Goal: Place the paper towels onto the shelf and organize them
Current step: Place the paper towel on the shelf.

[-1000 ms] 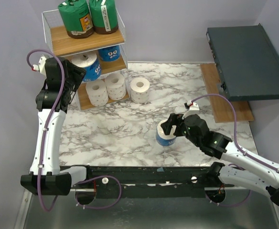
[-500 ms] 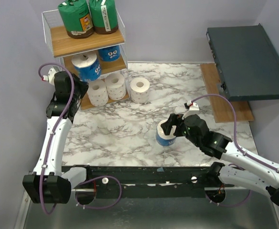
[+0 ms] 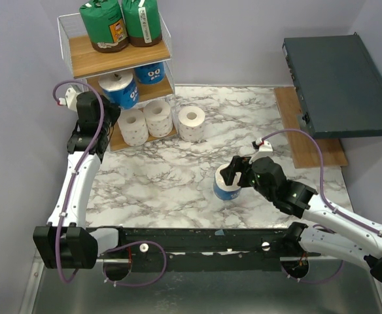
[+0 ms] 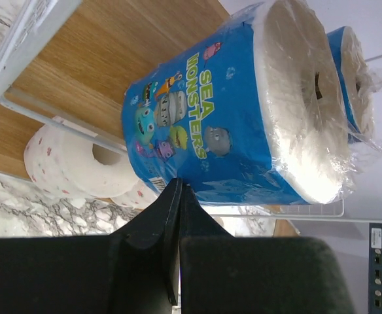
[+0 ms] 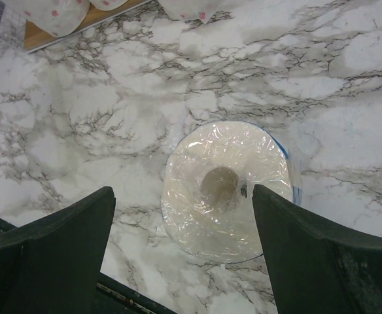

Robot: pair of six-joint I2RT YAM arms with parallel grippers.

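Sorting by kind explains the shelf (image 3: 86,62): green rolls (image 3: 104,25) on top, white rolls (image 3: 157,116) on the bottom board. My left gripper (image 4: 178,193) is pinched closed on nothing, tips right by the shelved blue roll (image 4: 204,124) on the middle board, I judge to nudge it straight. My right gripper (image 5: 181,196) hangs spread wide astride the loose blue roll (image 5: 227,209) standing on the marble table (image 5: 112,98), not squeezing it, ready to lift it next

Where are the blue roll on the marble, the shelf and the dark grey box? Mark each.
blue roll (image 5: 225,188): right wrist view, wrapped top end at the core.
shelf (image 3: 89,62): top external view, bare top board.
dark grey box (image 3: 341,85): top external view, middle of its flat top.
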